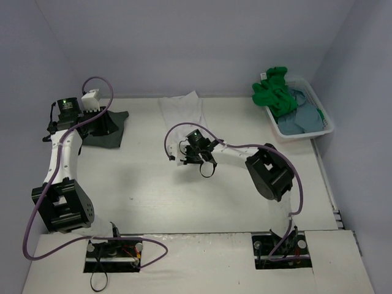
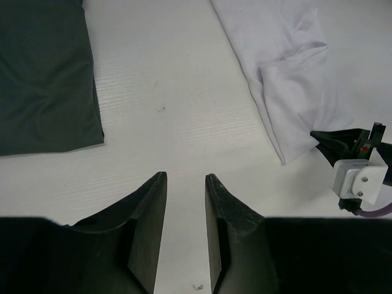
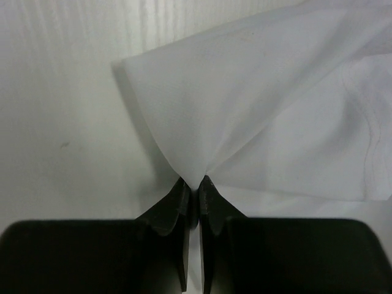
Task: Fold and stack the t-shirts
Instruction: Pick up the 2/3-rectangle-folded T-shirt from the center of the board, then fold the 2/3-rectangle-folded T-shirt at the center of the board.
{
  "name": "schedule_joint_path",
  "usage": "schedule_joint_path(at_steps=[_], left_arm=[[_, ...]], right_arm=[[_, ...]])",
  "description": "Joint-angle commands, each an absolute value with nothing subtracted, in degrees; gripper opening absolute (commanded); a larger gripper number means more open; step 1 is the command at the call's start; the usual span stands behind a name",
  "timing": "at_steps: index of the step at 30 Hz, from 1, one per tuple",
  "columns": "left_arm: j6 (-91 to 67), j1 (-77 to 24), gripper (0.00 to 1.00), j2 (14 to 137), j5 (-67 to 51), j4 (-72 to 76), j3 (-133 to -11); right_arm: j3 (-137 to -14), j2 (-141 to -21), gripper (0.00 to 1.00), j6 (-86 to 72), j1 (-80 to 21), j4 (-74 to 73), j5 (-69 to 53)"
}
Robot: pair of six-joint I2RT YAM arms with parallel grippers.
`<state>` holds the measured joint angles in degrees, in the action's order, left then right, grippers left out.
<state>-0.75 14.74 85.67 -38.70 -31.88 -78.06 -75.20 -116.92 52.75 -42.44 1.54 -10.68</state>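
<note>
Quick status from my end: the right gripper [image 3: 196, 184] has its jaws clenched tight on the white t-shirt [image 3: 275, 110], pinching a corner of the cloth so it pulls up into a little peak right at the fingertips, with the rest of the shirt spreading away to the right on the tabletop [image 1: 153, 196]. From the top camera that shirt lies in the middle toward the far edge, and the right arm reaches across to its near corner. The left gripper [image 2: 185, 177] is over on the far left side, jaws parted with a gap between them and nothing in it, just bare tabletop underneath. The dark grey t-shirt [image 2: 43, 79] lies flat just up and to the left of it in the wrist view, not touching the fingers. The green t-shirt [image 1: 274, 92] is bunched up in the white basket [image 1: 318, 101] at the far right, spilling over its far-left end, and the blue-grey t-shirt [image 1: 300, 120] lies beside it in the same basket.
</note>
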Motion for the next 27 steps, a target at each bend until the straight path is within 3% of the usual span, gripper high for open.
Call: schedule_joint_path(at_steps=[1,13,19,27], left_arm=[[-2.99,15.21,0.26,84.29,-41.92,-29.27,-79.02],[-4.22,13.01,0.26,82.71,-43.77,-28.13,-71.91],[-0.54,4.41,0.26,84.19,-40.53,-28.55,-70.92],[2.55,-6.58,0.22,95.25,-39.64,-25.33,-80.48]], right_arm=[[-70.32,-109.88,0.0,50.02,-43.5,-9.57,-14.32],[-63.81,-95.72,0.0,47.63,-48.08,-20.39,-20.57],[-69.25,-97.47,0.0,49.83,-43.51,-20.21,-20.65],[-75.84,-101.86,0.0,50.98,-38.76,-19.87,-22.06]])
